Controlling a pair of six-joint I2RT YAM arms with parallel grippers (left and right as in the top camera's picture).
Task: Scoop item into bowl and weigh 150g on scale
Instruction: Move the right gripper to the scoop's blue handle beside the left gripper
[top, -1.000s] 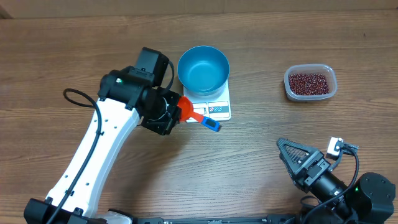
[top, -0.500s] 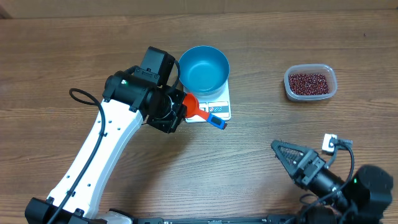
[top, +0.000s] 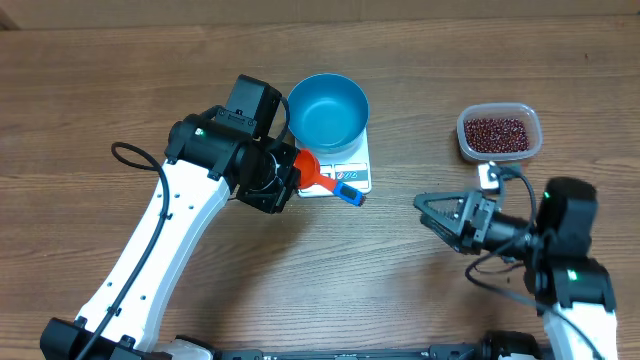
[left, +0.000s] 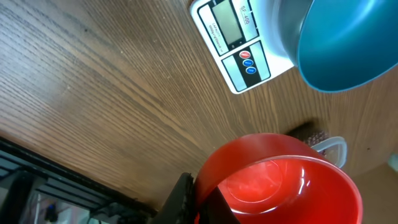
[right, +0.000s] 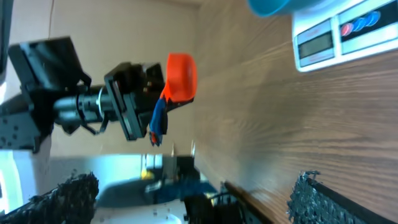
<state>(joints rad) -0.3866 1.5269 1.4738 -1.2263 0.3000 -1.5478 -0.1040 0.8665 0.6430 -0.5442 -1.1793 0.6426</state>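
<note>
Overhead straight down; close, low wrist views, both toward the scale (left: 239, 43).

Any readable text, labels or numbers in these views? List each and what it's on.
"SF-400": on the scale, beside its display.
Fine print along the display's other side: too small to read.
Digits on the display, overhead view: blurred.
No text on the bowl or the scoop.

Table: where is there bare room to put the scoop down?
Bare wood: between the scale and the bean tub, and the far left corner. Crowded: the scale's front left, where the left gripper holds the red scoop beside the blue bowl.
</note>
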